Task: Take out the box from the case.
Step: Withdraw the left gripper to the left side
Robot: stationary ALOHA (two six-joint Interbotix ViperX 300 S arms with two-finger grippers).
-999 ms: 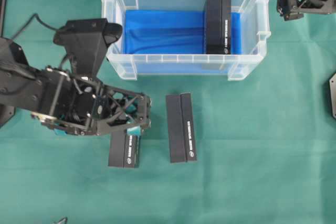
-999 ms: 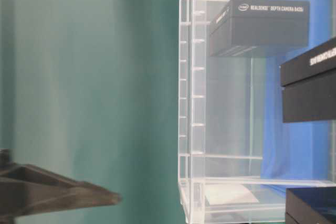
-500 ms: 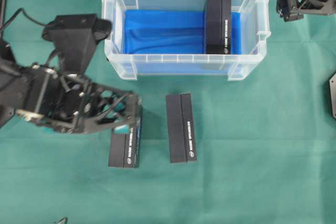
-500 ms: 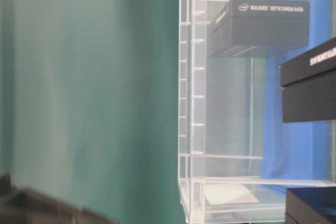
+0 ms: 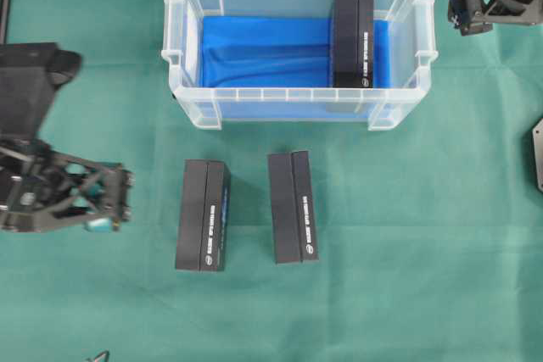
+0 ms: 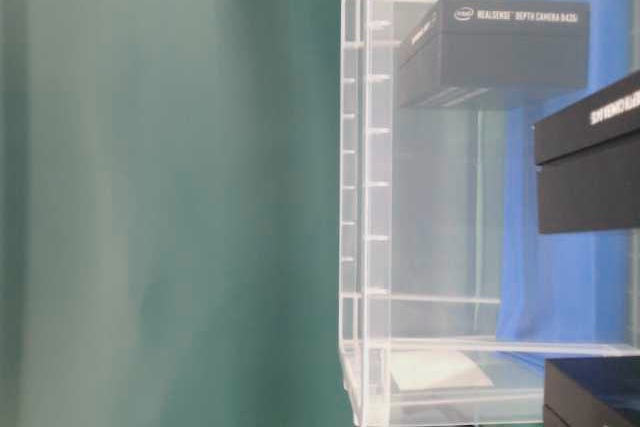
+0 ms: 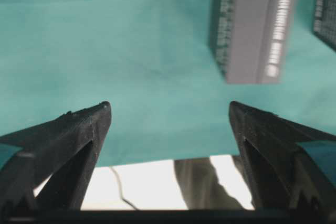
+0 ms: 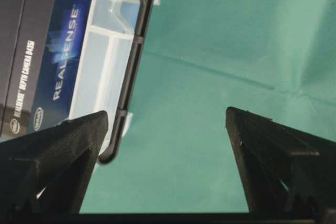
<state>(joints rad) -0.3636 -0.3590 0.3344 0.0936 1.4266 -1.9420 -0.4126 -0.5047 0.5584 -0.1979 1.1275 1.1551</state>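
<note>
The left gripper (image 5: 119,203) has drawn back to the table's left edge, jaws spread and empty — a black box (image 5: 204,214) now lies uncovered. The right gripper (image 8: 167,121) hangs open too. One box (image 5: 352,38) remains in the case (image 5: 297,106), at its right end — probably stiff, light cardboard, best pinched across its narrow sides.

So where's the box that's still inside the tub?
Seen from overhead, the box stands at the right end of the tub, on its blue lining.
</note>
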